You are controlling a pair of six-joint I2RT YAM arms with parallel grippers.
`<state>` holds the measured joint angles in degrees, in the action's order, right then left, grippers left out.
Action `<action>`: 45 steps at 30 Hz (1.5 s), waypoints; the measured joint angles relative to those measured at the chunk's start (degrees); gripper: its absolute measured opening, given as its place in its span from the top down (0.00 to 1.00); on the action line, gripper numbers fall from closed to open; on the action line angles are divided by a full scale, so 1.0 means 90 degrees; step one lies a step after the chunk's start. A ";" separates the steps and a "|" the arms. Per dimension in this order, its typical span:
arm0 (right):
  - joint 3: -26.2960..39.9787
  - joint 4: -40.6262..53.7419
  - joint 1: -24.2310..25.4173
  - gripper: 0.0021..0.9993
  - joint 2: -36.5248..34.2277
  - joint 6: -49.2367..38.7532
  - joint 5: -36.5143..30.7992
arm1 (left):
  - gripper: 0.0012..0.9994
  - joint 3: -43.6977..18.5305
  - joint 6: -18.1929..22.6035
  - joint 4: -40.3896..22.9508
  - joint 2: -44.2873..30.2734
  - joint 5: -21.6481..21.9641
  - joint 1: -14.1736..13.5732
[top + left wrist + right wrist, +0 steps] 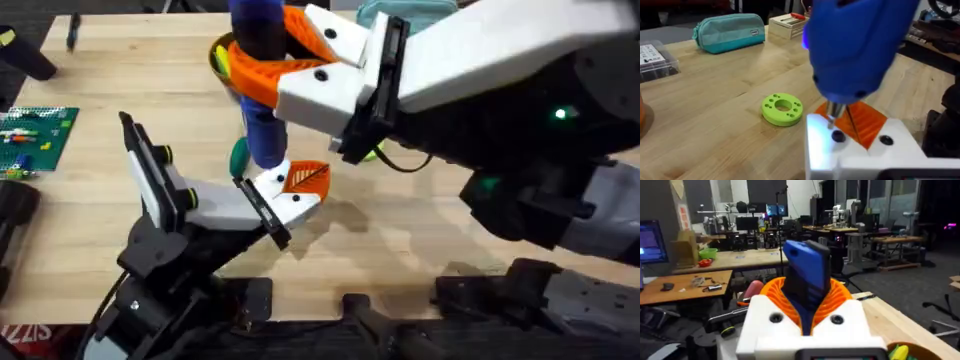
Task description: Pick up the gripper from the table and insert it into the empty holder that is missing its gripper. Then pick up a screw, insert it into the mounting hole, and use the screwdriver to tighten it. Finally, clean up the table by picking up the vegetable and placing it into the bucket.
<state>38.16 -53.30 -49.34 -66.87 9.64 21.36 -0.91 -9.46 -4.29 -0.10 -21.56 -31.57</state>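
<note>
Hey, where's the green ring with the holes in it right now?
In the left wrist view the green ring lies flat on the table, beside the white holder and the screwdriver, apart from both.

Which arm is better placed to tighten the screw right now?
Right. Its gripper is shut on the screwdriver, held upright with its tip down on the holder beside the orange gripper.
</note>
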 joint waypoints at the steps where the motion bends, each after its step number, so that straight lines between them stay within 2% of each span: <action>1: -0.0001 0.0010 0.0000 0.94 0.0000 0.0049 0.0004 | 0.99 0.0000 -0.0001 0.0002 0.0000 0.0000 0.0000; 13: -0.0003 0.0057 0.0000 0.94 -0.0002 0.0567 0.0049 | 0.99 0.0000 0.0000 0.0000 0.0000 0.0000 0.0000; 24: 0.0356 0.1339 0.0007 0.94 0.0080 0.0339 0.0032 | 0.99 0.0000 0.0000 0.0000 -0.0024 0.0000 0.0000; 45: 0.0366 0.1163 0.0151 0.94 0.0185 0.0134 0.0066 | 0.99 0.0000 0.0001 0.0000 -0.0024 0.0017 0.0000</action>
<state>41.45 -42.83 -47.99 -65.21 10.85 21.96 -0.91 -9.45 -4.29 -0.32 -21.41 -31.57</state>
